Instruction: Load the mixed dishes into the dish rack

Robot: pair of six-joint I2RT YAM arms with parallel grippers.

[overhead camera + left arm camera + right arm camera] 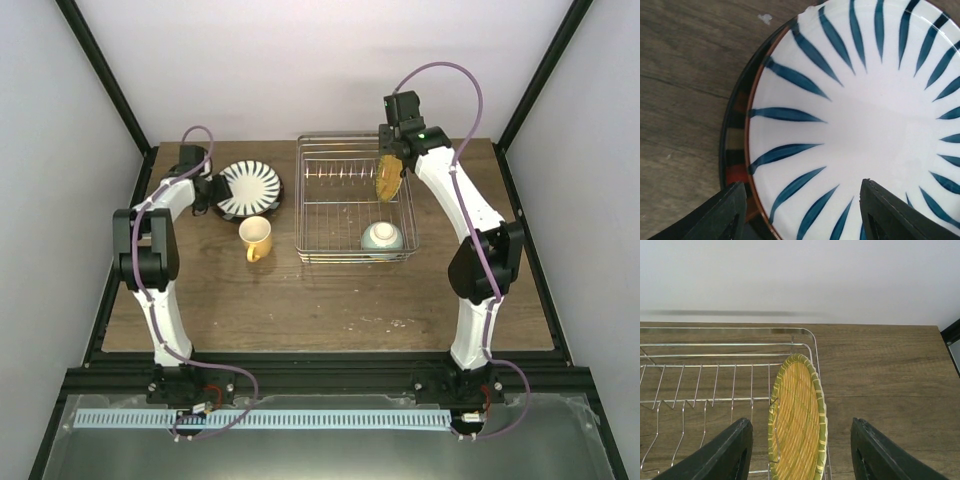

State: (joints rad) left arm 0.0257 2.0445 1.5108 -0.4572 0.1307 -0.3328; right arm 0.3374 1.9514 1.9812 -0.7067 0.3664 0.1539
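Observation:
The white plate with dark radial stripes (250, 188) lies on the dark-rimmed plate (229, 213) at the back left of the table. My left gripper (211, 192) is open at its left edge; in the left wrist view the gripper (802, 210) straddles the striped plate's (855, 115) rim, with the dark-rimmed plate (735, 150) underneath. The yellow mug (256, 238) stands on the table. The small yellow-orange plate (389, 177) stands upright in the dish rack (330, 205). My right gripper (393, 150) is open above it, with fingers either side of the plate (797, 420). The pale green bowl (382, 237) sits in the rack's front right corner.
The rack's wire rim and prongs (715, 365) run left of the standing plate. A black frame post (530, 90) stands at the back right and another at the back left (110, 80). A white wall is close behind the table.

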